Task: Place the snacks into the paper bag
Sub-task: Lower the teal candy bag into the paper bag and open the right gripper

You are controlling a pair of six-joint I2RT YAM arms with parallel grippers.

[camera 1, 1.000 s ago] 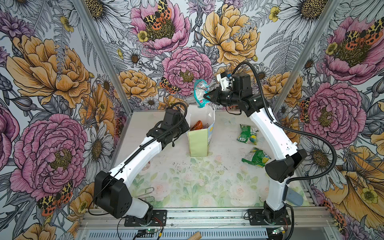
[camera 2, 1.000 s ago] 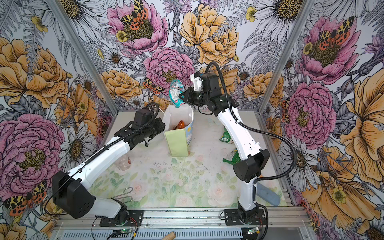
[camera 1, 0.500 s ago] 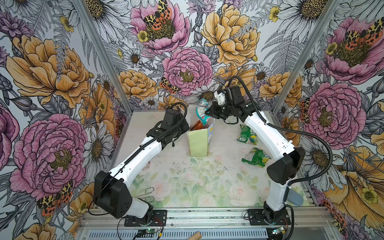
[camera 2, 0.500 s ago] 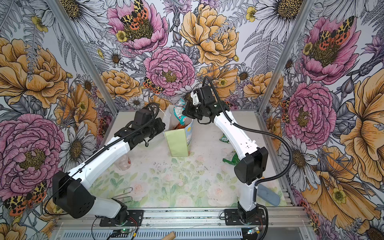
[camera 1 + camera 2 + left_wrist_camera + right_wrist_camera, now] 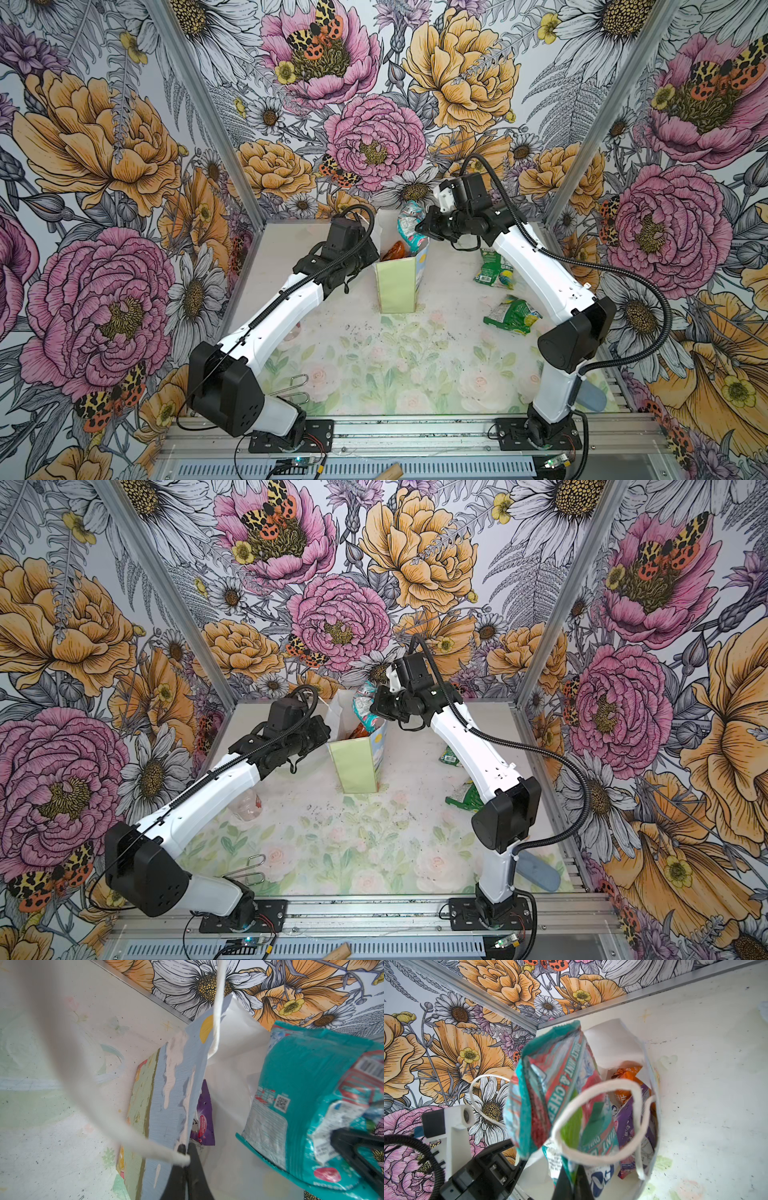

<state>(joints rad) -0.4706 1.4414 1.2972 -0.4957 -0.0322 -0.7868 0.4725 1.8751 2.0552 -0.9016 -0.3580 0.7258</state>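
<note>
Right gripper [image 5: 419, 227] was clamped shut on one end of a teal packet [image 5: 409, 222]. The packet was crinkly foil, held over the mouth of the paper bag [image 5: 397, 286], with its lower end just inside the rim.

Left gripper [image 5: 185, 1153] was pinched shut on the bag's rim, where a white cord handle [image 5: 145, 1146] met it. In the right wrist view a second cord loop [image 5: 591, 1159] hung across the opening and partly masked the packet.

Inside, against the white paper wall, lay an orange packet [image 5: 627, 1076] and a purple packet [image 5: 631, 1126].

The bag was tall, narrow, stiff and upright at the back middle of the worktop [image 5: 374, 374]. It had a pale green side and a blue painted face.

To its right, well apart, a green packet [image 5: 494, 270] and a second green packet [image 5: 513, 318] lay flat beside the right arm.

A blue-grey oval thing [image 5: 590, 397] lay by the right arm's base, and wire clips [image 5: 293, 386] by the left arm's.
</note>
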